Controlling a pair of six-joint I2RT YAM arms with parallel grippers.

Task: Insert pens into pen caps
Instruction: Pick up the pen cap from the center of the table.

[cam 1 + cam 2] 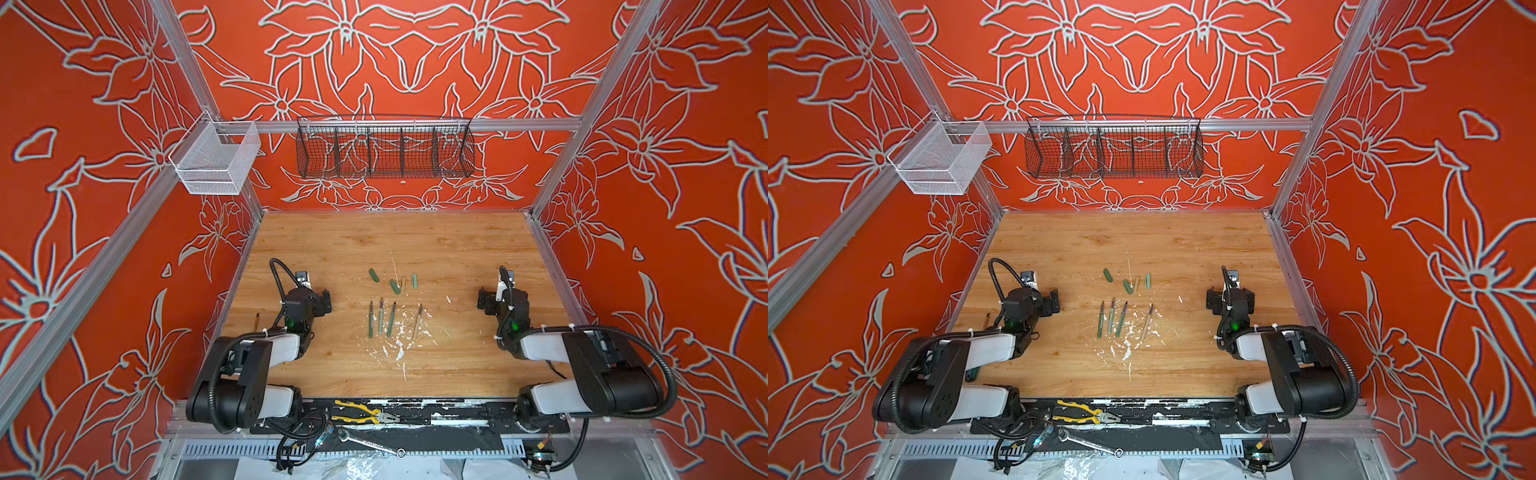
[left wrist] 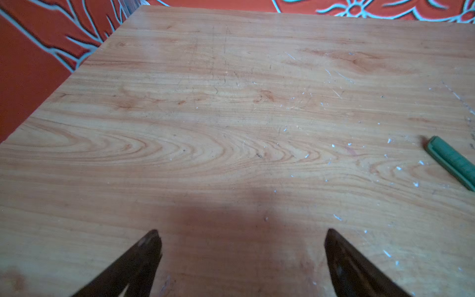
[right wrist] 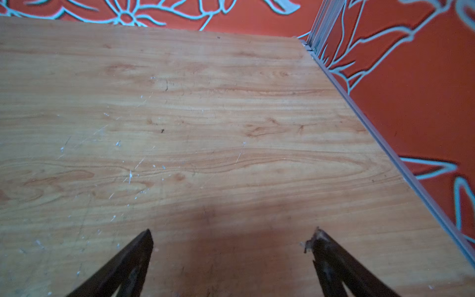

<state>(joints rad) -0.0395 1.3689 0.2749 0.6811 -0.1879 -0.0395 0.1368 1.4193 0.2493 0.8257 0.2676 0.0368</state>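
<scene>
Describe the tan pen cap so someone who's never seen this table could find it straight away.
On the wooden table, just beyond the row of four pens, lie four stubby caps. The tan pen cap is the only one not green.

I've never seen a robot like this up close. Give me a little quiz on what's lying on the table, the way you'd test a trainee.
1. True or false: one of the pens already wears one of the caps.
2. How many pens lie in the row at the middle of the table? A) two B) four C) six
3. Fill in: the left gripper and right gripper are both ____, holding nothing.

Key: 1 false, since the pens and caps lie apart in two separate groups; 2 B; 3 open.
</scene>
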